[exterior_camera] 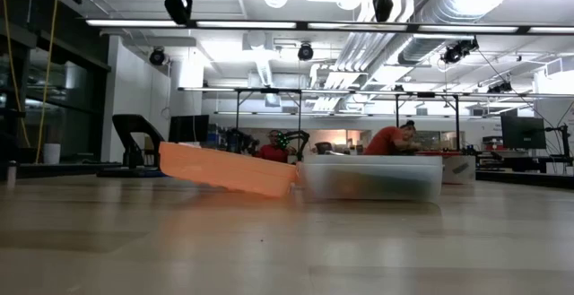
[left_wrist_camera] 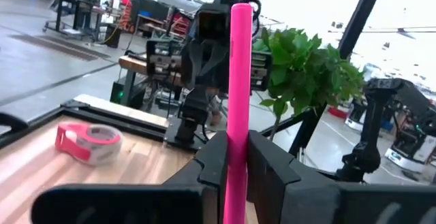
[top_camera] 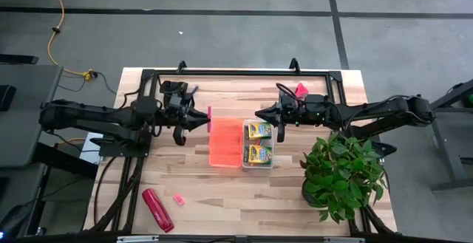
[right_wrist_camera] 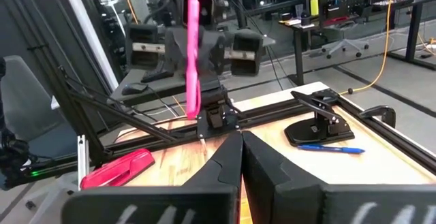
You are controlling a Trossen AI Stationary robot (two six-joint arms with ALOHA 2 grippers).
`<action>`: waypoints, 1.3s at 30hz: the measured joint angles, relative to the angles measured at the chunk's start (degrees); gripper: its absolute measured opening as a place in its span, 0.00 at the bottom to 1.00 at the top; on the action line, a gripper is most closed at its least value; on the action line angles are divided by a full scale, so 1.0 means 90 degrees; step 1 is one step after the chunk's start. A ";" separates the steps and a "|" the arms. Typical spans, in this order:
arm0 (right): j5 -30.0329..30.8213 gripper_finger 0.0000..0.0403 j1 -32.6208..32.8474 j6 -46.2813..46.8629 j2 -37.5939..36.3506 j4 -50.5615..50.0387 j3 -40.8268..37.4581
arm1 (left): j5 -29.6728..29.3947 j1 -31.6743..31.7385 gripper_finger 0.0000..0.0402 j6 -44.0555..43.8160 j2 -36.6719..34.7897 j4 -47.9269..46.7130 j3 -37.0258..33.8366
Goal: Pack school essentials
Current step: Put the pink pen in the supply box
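High view: two crayon boxes (top_camera: 258, 142) in clear bin (top_camera: 278, 153); left gripper (top_camera: 205, 117) pinches one pink pencil (top_camera: 209, 114) above table. Right gripper (top_camera: 260, 114) closed, empty. Blue pen (right_wrist_camera: 332, 148) appears in high and right wrist views.

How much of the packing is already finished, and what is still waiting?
Done: two crayon boxes lie in the clear container, its orange lid open beside it. In hand: the left gripper is shut on a pink pencil, held above the table beside the lid. Left: the blue pen and the short pink marker lie on the table. The right gripper is shut and empty.
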 joint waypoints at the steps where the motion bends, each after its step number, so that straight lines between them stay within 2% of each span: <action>1: 0.0000 0.00 0.0000 -0.0024 0.0000 -0.0002 0.0000 | -0.0037 0.0000 0.09 -0.0033 0.0002 0.0044 -0.0031; 12: 0.0003 0.00 0.0000 0.0007 0.0000 0.0032 0.0000 | -0.0071 0.0000 0.09 0.0008 -0.0001 0.0141 -0.0032; 16: 0.0289 0.00 0.0002 0.0538 0.0046 0.0152 0.0010 | -0.0166 0.0000 0.09 0.0075 -0.0002 0.0147 -0.0032; 19: 0.0256 0.02 0.0018 0.0743 0.0255 0.0108 0.0228 | -0.0371 0.0000 0.09 0.0075 0.0125 0.0216 -0.0028; 23: 0.0149 0.12 0.0107 0.0661 0.0752 -0.0087 0.0861 | -0.0385 0.0000 0.09 0.0073 0.0482 0.0194 0.0056; 29: 0.0105 0.41 0.0096 0.0655 0.1596 -0.0696 0.1930 | -0.0377 -0.0027 0.09 0.0060 0.1270 0.0195 0.0531; 32: 0.0123 0.51 0.0073 0.0638 0.1918 -0.1035 0.2359 | -0.0383 -0.0017 0.09 0.0025 0.1550 0.0203 0.0743; 39: 0.0028 0.55 0.0046 0.0528 0.2226 -0.0798 0.2618 | -0.0365 -0.0019 0.09 0.0026 0.1937 0.0263 0.1070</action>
